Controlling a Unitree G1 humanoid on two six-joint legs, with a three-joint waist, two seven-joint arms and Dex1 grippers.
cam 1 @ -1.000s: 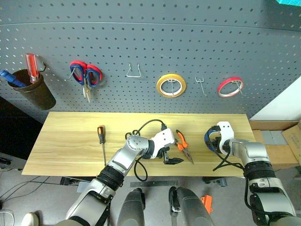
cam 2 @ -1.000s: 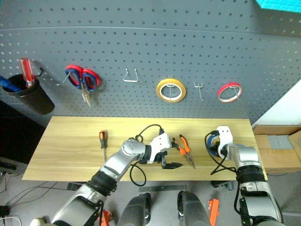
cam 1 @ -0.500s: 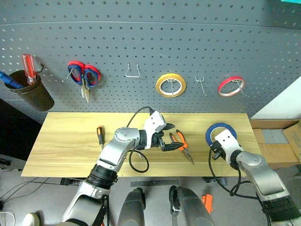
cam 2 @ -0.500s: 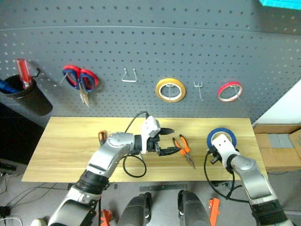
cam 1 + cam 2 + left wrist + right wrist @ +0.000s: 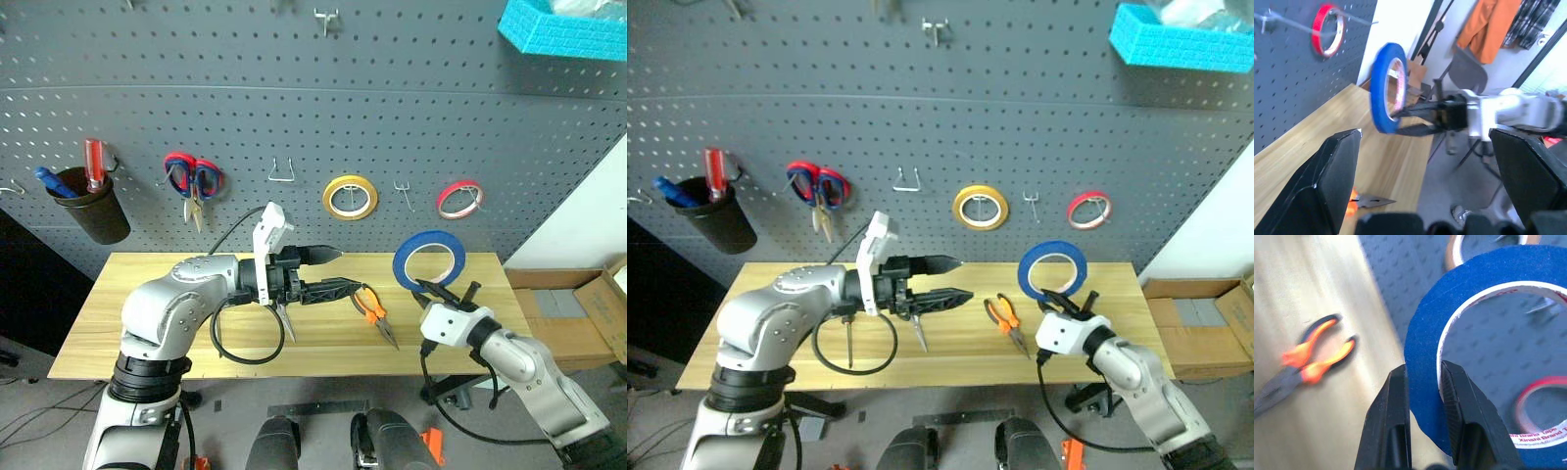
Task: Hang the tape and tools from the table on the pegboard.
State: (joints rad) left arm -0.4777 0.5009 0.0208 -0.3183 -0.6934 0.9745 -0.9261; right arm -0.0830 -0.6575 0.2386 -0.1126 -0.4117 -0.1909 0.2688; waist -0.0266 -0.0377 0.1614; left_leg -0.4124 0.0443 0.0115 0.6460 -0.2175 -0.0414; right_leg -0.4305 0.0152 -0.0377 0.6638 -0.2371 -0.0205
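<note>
Pinching blue tape (image 5: 429,260), right claw (image 5: 438,294); left claw (image 5: 331,271) wide, empty.

Workshop or lab tool station. A dark grey pegboard (image 5: 294,108) with hooks carries scissors (image 5: 193,182), tape rolls (image 5: 351,197) and a tool cup (image 5: 93,204), above a light wooden table (image 5: 147,294) with pliers (image 5: 373,311). Cardboard boxes (image 5: 578,308) stand beside; a chair (image 5: 1469,73) and hanging garments (image 5: 1484,24) are behind.
</note>
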